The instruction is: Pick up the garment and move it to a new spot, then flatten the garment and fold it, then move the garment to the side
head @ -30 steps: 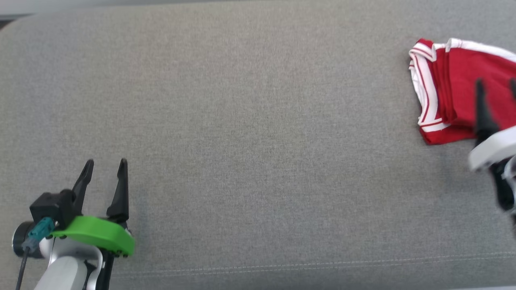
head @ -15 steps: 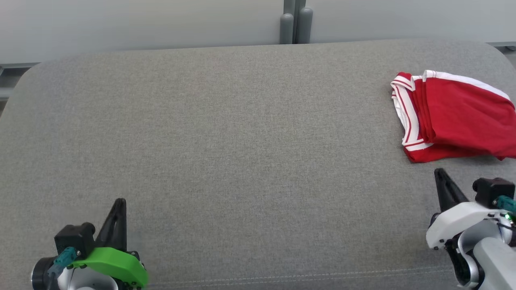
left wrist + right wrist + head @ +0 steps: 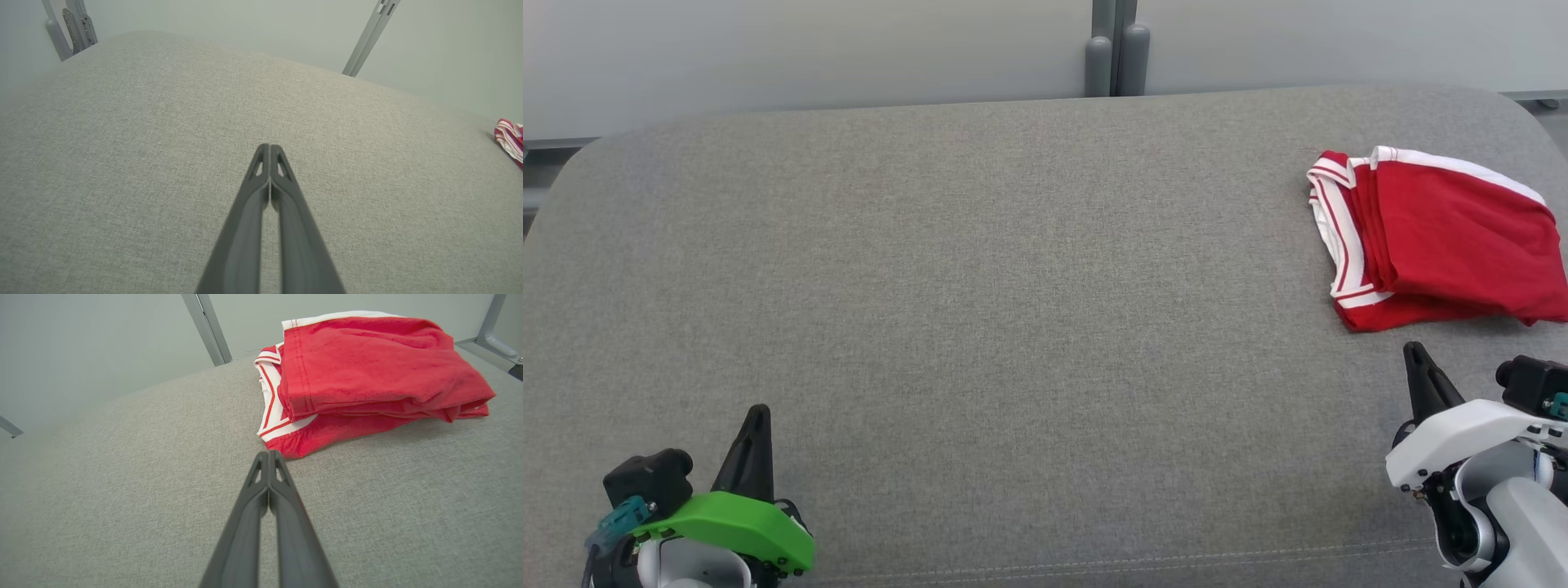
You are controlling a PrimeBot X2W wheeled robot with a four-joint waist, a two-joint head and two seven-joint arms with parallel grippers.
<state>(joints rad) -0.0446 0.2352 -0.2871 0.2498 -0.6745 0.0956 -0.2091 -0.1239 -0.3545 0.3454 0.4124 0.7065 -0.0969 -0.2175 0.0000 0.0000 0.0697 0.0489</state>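
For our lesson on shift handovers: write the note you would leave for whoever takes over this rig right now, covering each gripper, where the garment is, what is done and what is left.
Grippers: left gripper shut and empty, over the bare cushion at the near left; right gripper shut and empty, just short of the garment and apart from it in the head view.
Things: the garment, red with white trim, lies folded in layers at the cushion's right end.
Done: it appears folded and set to the side.
Left: probably nothing; perhaps tidy the slightly uneven layers.
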